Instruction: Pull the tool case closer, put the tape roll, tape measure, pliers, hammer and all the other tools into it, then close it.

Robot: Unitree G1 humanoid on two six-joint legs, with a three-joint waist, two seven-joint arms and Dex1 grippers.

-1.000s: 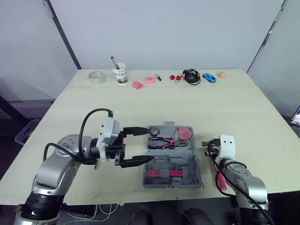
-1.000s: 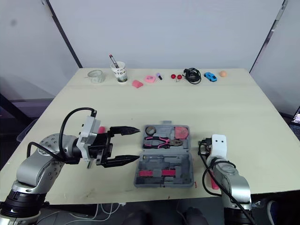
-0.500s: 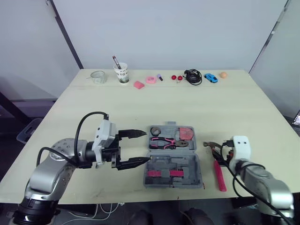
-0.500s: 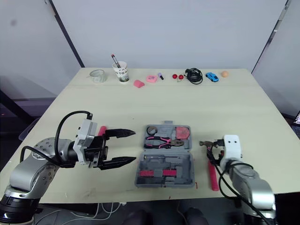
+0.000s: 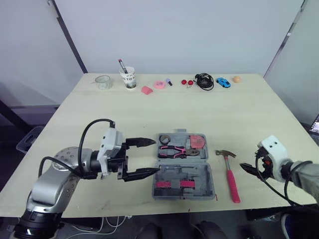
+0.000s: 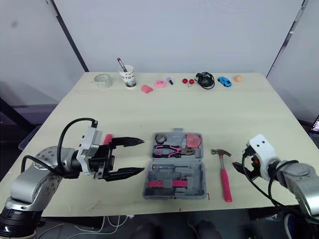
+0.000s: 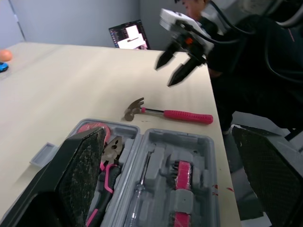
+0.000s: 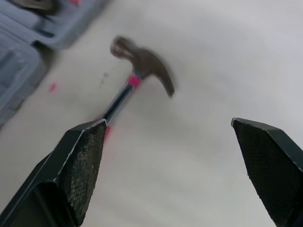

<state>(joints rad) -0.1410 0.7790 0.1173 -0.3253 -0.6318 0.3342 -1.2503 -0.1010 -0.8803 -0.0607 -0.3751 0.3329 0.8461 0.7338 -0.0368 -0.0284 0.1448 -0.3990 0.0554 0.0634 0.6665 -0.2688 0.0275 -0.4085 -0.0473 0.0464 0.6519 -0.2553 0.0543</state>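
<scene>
**Case** [image 5: 197,172]: lies open at the front middle of the surface [image 5: 149,109]. The pliers [image 5: 174,149], tape roll [image 5: 163,139] and tape measure [image 5: 198,141] sit in its far half.

**Hammer** [image 5: 230,177]: lies flat on the surface just right of the case. Its head is toward the far side and its pink handle points at the front edge. We judge it the next item to load.

**Right hand** [image 5: 246,169]: near the hammer on its right, apart from it, fingers [image 8: 80,161] spread wide and holding nothing.

**Left hand** [image 5: 155,156]: spread wide and empty at the case's left edge. Its near finger is well above the case, not touching it.

**Hazards, as we judge them:**
- A sideways approach could brush the hammer before the fingers close. That would skate it toward the front edge, which its handle end is already near.
- A pinch low on the slim handle leaves the heavy head unsupported. It may swing or slip out during the carry.
- A hammer set down crooked could knock the pliers out of their seat, or sit proud so the case will not shut.
- The left hand is held well above the case, so any drift could put it in the way just as the right hand brings the hammer over.
</scene>
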